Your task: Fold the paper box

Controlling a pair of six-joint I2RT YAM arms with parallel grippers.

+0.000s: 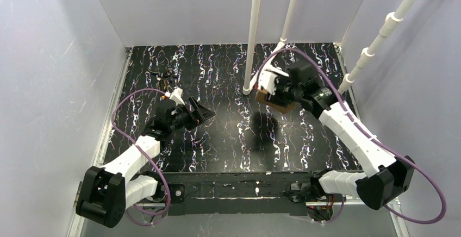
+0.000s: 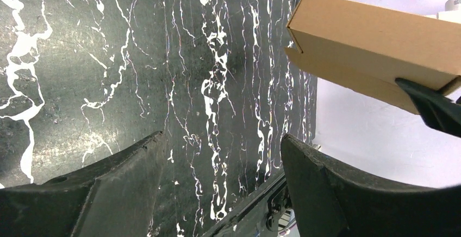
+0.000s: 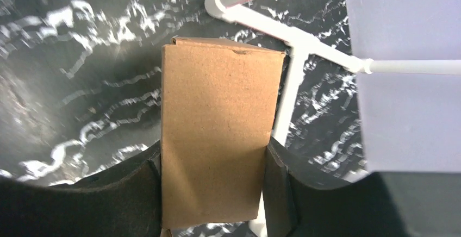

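Note:
The paper box (image 1: 273,102) is folded into a small brown rectangular box, held above the table at the back right. My right gripper (image 1: 278,93) is shut on it. In the right wrist view the box (image 3: 217,117) stands between both black fingers (image 3: 130,193), which press its two long sides, and my right gripper (image 3: 212,182) grips its near end. My left gripper (image 1: 204,112) hovers over the table's left half, apart from the box. Its jaws are open, with only the table between them (image 2: 223,136). The left wrist view shows the box (image 2: 375,41) at the upper right.
The table (image 1: 228,139) is black with white marbling. White pipes (image 1: 253,30) stand at the back, one foot right beside the held box. Another pipe (image 1: 380,36) slants at the right wall. A small dark scrap (image 1: 163,75) lies at the back left.

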